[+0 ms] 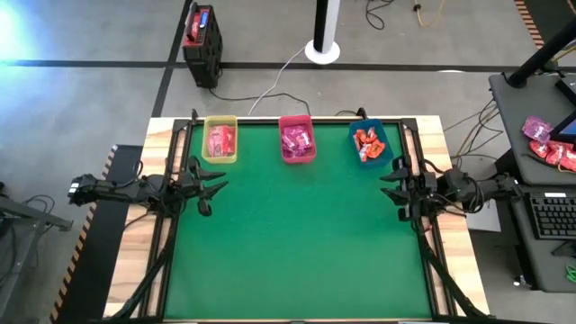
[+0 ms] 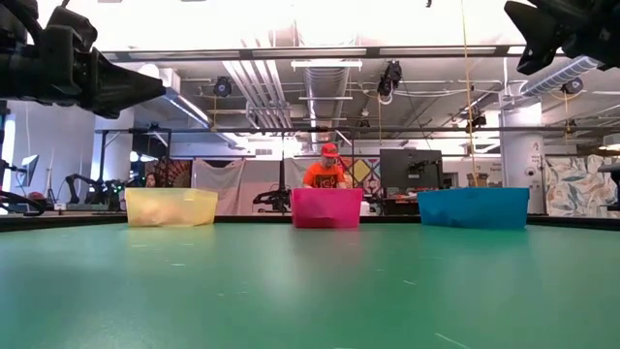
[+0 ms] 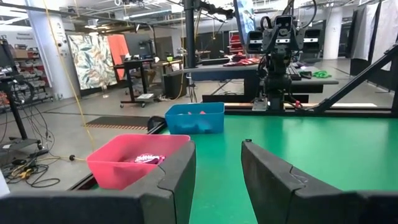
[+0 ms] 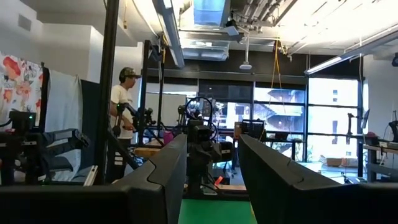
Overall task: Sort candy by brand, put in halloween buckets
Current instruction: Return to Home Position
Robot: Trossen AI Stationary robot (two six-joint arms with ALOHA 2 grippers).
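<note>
Green table mat (image 1: 297, 243) bore translucent plastic bins at 12 o'clock, yellow-green bin (image 1: 206, 135), pink-red bin (image 1: 297, 118) and blue-teal bin (image 1: 382, 133), each holding sorted wrapped candy packets (image 1: 220, 142), so left gripper (image 1: 214, 189) (9 o'clock) and right gripper (image 1: 393, 187) (3 o'clock) hung apparently parked, fingers apart, empty.

3 bins: yellow bin (image 1: 220, 119), pink bin (image 1: 294, 118), blue bin (image 1: 367, 123); 2 arms (image 1: 135, 189); 1 box (image 1: 202, 40).

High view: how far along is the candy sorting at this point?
Looks finished: candy lies in the yellow-green bin, pink-red bin and blue-teal bin, and none shows on the green mat. Nothing in hand: left gripper and right gripper hover open at the mat's sides. Nothing visibly left.
</note>
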